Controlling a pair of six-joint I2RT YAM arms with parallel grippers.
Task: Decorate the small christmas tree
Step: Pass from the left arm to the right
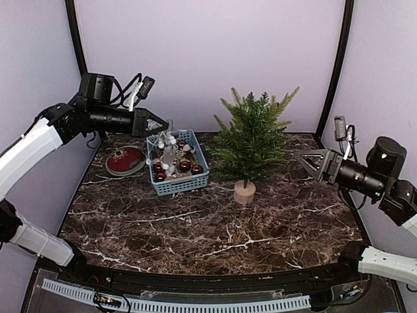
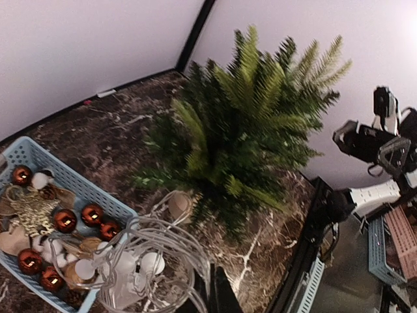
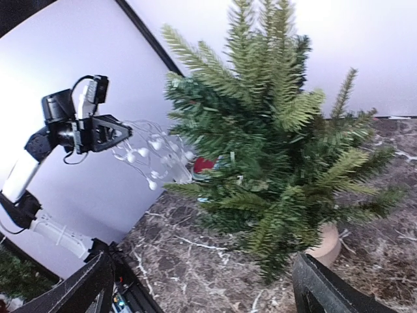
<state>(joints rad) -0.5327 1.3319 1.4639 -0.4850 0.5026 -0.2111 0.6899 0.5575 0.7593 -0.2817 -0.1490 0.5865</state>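
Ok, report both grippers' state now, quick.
Left gripper: closed on the light string, over the blue basket.
Right gripper: open, empty, pointing at the small christmas tree.

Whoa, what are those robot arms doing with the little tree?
They are decorating the small christmas tree, which stands on the marble table with nothing hung on it that I can see. The left gripper is shut on a string of white lights, holding it up over the blue basket of red balls. The right gripper is open and empty, waiting beside the tree on the other side.
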